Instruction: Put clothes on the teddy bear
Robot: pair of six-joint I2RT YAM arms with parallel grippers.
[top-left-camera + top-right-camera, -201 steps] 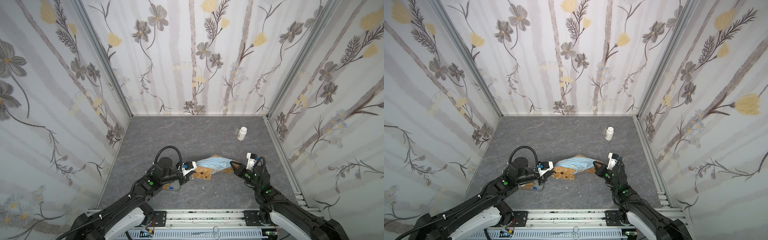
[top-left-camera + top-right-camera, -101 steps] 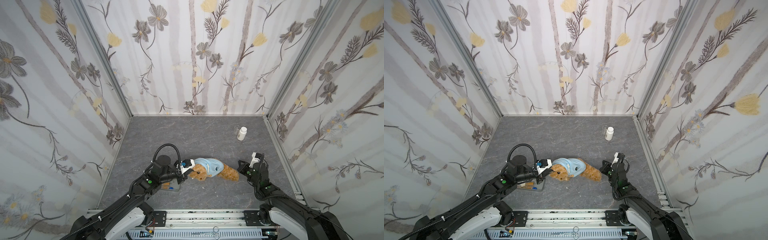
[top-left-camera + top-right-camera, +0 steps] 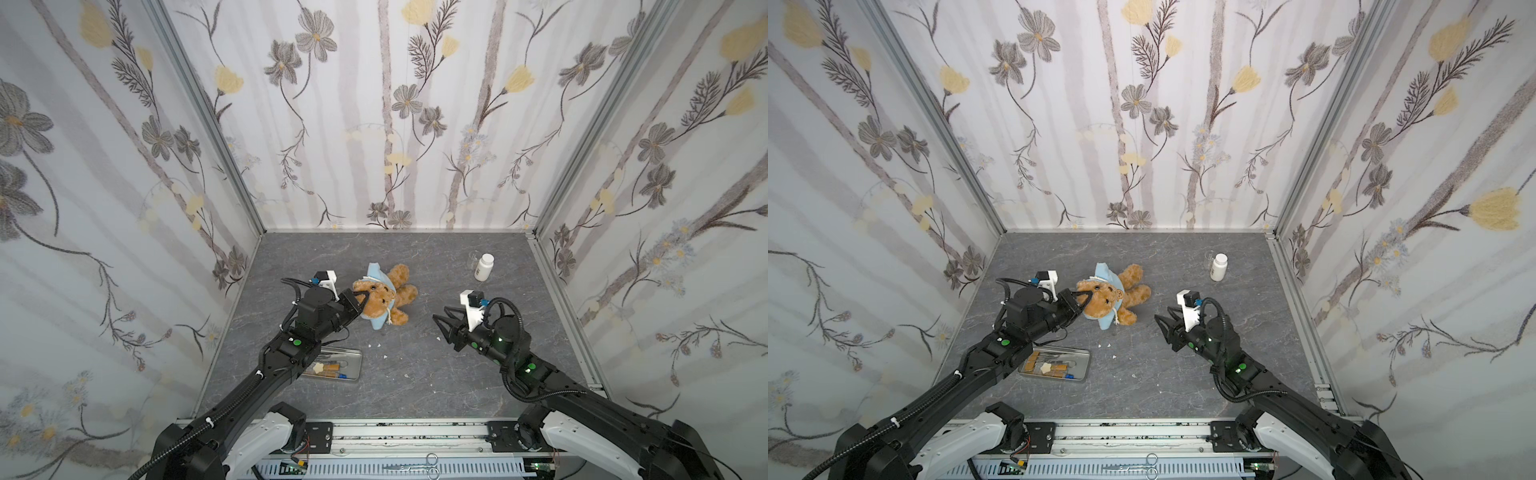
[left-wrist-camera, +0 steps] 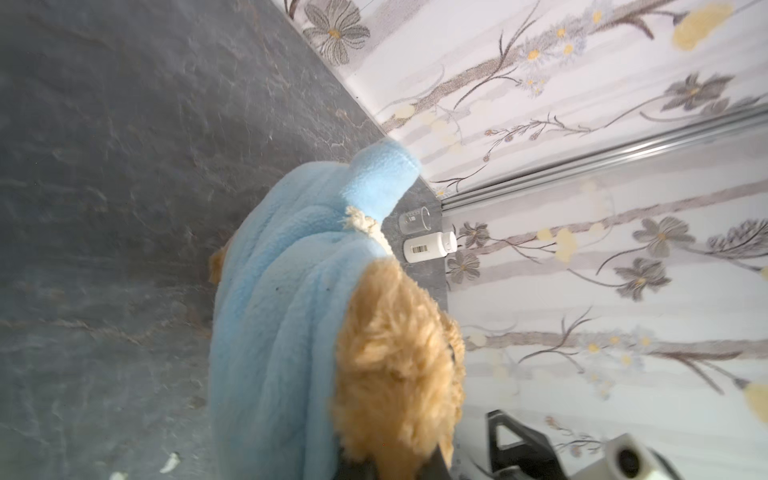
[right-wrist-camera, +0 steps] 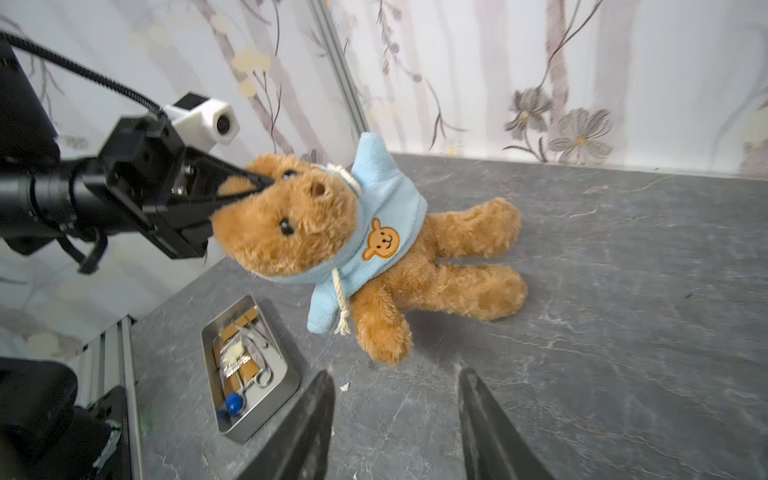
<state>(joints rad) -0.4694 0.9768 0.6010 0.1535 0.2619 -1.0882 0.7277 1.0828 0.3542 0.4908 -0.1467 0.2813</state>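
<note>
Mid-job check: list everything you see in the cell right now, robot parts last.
teddy bear: 1, golden-brown, left of centre
shirt: 1, light blue, on bear's chest
bottle: 1, white, back right
beaker: 1, clear, beside bottle
tray: 1, silver, front left, holds tools
crumbs: several, white, mid-table
scissors: 1, silver, front rail
table: 1, grey, cell floor
left hand: 1, black, shut on bear's head
right hand: 1, black, open, empty, right of bear

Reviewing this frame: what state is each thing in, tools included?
teddy bear: face up, head lifted by an ear, legs on the table
light blue hoodie: on the bear, bunched around neck and chest
left tool: shut on the teddy bear's ear
right tool: open, empty
white bottle: upright, capped
glass beaker: upright, looks empty
metal tray: flat, holding small instruments
</note>
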